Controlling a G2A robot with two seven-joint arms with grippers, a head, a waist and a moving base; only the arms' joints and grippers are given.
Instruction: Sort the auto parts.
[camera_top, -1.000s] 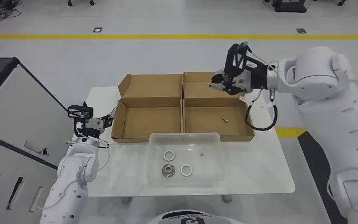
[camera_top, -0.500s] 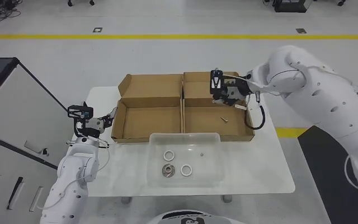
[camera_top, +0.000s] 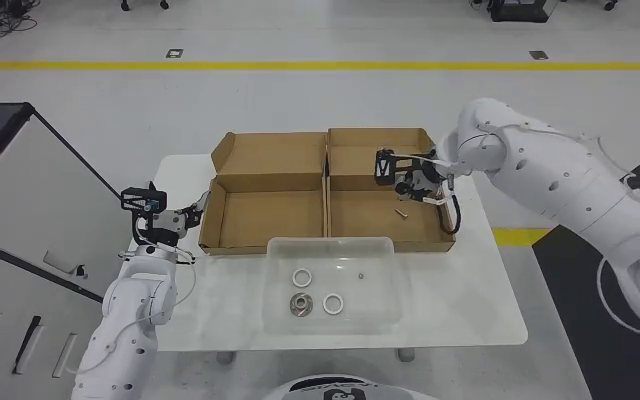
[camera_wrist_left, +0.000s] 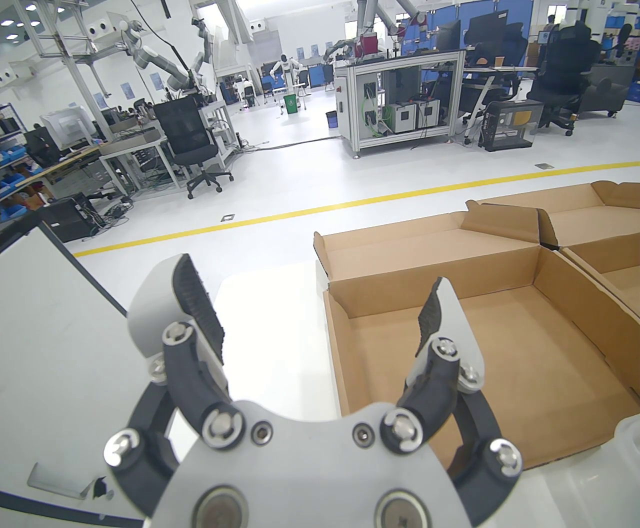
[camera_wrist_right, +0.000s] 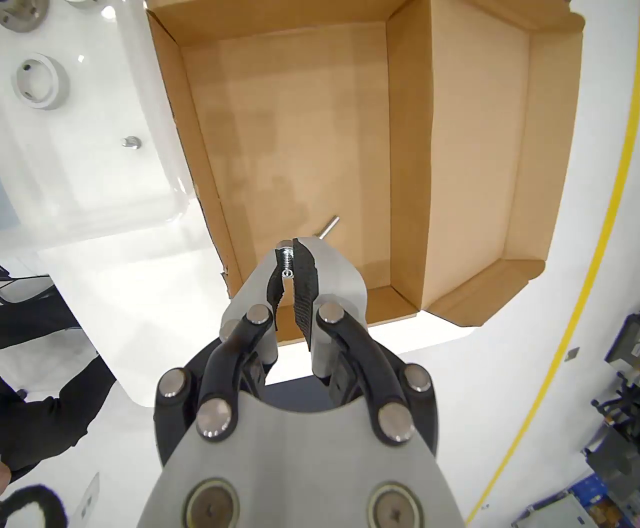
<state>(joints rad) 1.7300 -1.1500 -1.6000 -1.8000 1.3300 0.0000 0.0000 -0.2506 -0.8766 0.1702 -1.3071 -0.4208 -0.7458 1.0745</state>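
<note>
Bolt is sitting pinched btwn the tips of the right gripper. Jaws are narrowed down onto its threaded shank, and it is hanging over the right box, near that box's outer end. Second bolt is lying flat on the box floor just beyond the fingertips, not touching them.

Handling, judging: small metal part, light, stiff, not fragile. It's thin + round, so prob rolling or twisting in the pads if the grip is slackening; threads are giving some bite. Hold is at the very tips, so little margin.

Other parts are waiting in the clear bin: white rings, a flanged metal piece, a tiny screw. Rings are looking easiest taken across the rim. Tiny screw is looking hardest, lying on slick plastic.

Room: box walls are standing up all round w/ flaps open at the back. Plenty of bare floor inside, so a release from above is looking safe; only the loose bolt is lying close by. Bin is sitting tight against the boxes' front walls.

Left gripper is hanging spread wide, holding nothing. It is off the left end of the left box, near the left edge of the table, well apart from the right arm.
</note>
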